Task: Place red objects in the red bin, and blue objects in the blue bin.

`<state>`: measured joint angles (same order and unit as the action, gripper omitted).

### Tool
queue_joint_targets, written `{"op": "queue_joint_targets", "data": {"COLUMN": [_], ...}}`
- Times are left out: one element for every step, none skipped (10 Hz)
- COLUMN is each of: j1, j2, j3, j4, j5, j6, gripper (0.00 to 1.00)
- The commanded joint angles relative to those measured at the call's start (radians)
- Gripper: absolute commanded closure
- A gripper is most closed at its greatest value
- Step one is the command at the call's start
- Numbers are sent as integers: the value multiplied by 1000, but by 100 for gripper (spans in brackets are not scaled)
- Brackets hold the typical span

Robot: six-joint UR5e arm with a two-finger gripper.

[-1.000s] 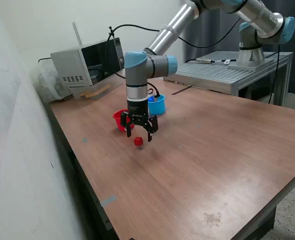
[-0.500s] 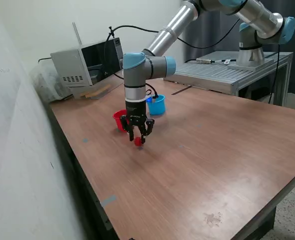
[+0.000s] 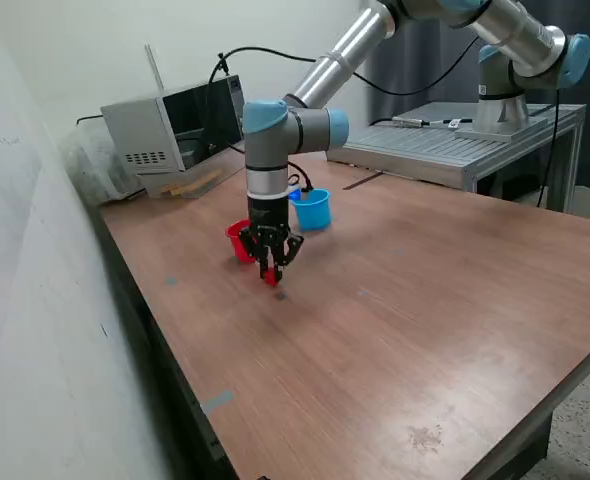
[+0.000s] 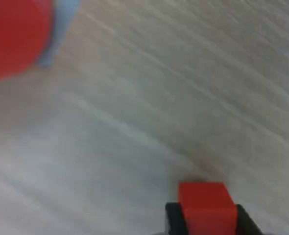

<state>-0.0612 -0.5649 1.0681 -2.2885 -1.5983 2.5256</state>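
**Red cube pinched beside the red cup**

Near the middle of the counter (image 3: 405, 330), just beside the red cup (image 3: 239, 241), we are holding the pincer (image 3: 271, 272) down at the wood with its two fingers drawn in close. Between them we are gripping a small red cube (image 4: 205, 205). From the wrist view we are seeing black fingers (image 4: 173, 218) pressing against two opposite flat sides of it, the cube filling the gap, so we are reading the pincer as closed on the cube rather than merely standing around it. Whether the cube is sitting on the wood or just clear of it we cannot tell.

We are judging the cube to be light, rigid and smooth-faced, a plain block far smaller than the cups. Its flat, parallel sides are the natural place to take hold, and a squeeze across their middles is suiting it well; a grip near an edge or a corner could be letting so small and slick a piece twist or pop free. It is unlikely to be fragile, so firm pressure should be doing it no harm.

Beyond the arm the light blue cup (image 3: 313, 210) is standing a little apart from the red one. We are seeing no blue cubes and no second red cube in either view.
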Motion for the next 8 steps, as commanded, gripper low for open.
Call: {"op": "queue_joint_targets", "data": {"j1": [-8,-29,-57,-83,-109,-135,-156,-167], "j2": [-114,-169,-199,-205,-205,-205,-207,-207], "j3": [44,64,64,64,66,76,88,96], "j4": [1,3,6,9,17,23,23,23], "j5": [-5,-3,-5,-9,-21,-26,-22,-19], "j6": [-4,-4,-4,-4,-2,2,4,4], "gripper": [100,100,100,100,100,100,100,100]}}
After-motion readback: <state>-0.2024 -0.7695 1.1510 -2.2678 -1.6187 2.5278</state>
